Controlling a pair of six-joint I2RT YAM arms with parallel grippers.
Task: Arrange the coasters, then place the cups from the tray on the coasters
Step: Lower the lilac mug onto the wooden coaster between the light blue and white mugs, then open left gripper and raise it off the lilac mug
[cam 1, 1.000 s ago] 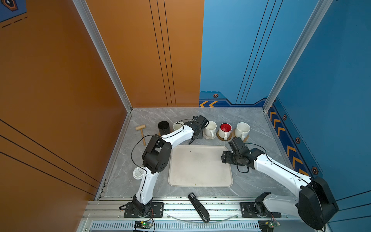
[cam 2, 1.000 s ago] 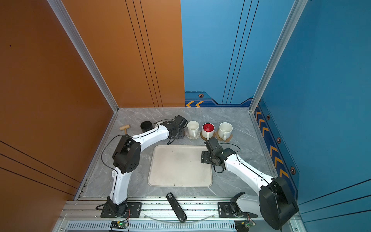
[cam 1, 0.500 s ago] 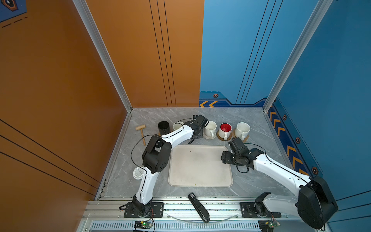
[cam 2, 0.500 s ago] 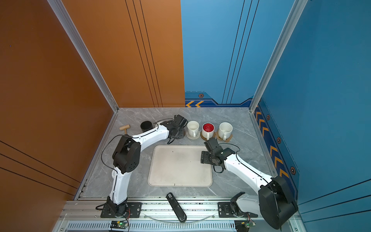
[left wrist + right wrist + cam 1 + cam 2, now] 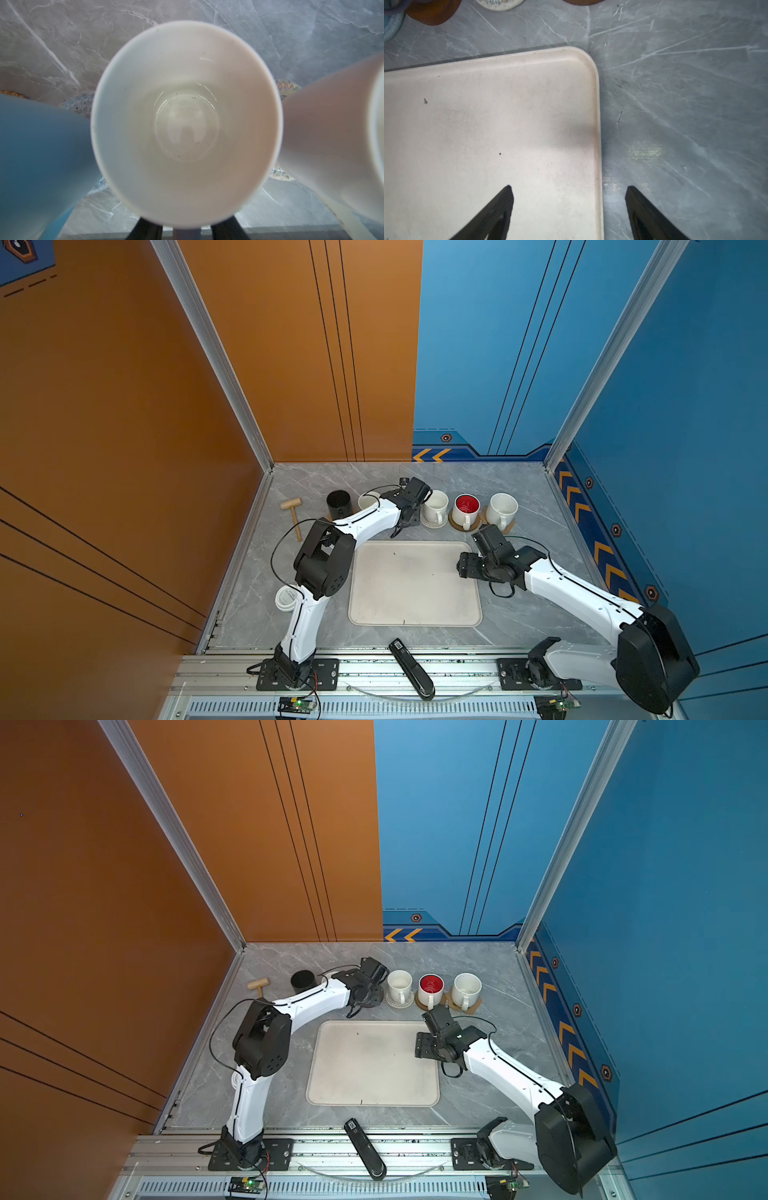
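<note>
The tray (image 5: 415,585) (image 5: 488,124) lies bare mid-table. Behind it the cups stand in a row: black (image 5: 338,502), light blue (image 5: 368,501) (image 5: 41,155), plain white (image 5: 436,506), red-inside (image 5: 467,506) and speckled cream (image 5: 503,507). Coasters (image 5: 434,523) (image 5: 457,526) peek from under them. My left gripper (image 5: 407,516) (image 5: 186,230) hangs straight over the lavender cup (image 5: 187,124), its jaws open on either side of the handle without touching it. A brown coaster (image 5: 81,101) lies under that cup. My right gripper (image 5: 465,566) (image 5: 569,187) is open and empty over the tray's far right corner.
A wooden mallet (image 5: 293,510) lies at the back left. A white lid (image 5: 286,598) sits by the left arm's base link. A black hand-held device (image 5: 411,668) rests on the front rail. Walls close in the back and both sides.
My left gripper's jaws have spread apart off the lavender cup's handle. Neither arm has visibly shifted, and the right gripper stays as it was.
</note>
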